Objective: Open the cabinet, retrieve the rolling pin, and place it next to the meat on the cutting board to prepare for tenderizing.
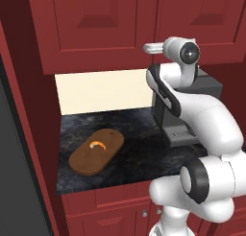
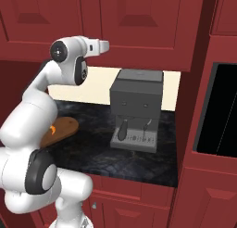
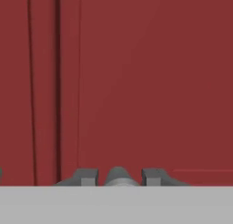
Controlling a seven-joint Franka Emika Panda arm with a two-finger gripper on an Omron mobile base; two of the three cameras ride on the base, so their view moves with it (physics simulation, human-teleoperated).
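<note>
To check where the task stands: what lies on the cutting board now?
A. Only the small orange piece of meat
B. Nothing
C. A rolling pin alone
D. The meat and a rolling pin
A: in the left base view the cutting board carries just the curved orange meat, and the cabinet doors are shut.

Both base cameras stand behind the arm, left and right of it, looking forward and down; they share the coffee machine [image 1: 185,110] and the table [image 1: 139,156] under it. The hand camera sits close against the cabinet [image 3: 150,82] door above that machine.
</note>
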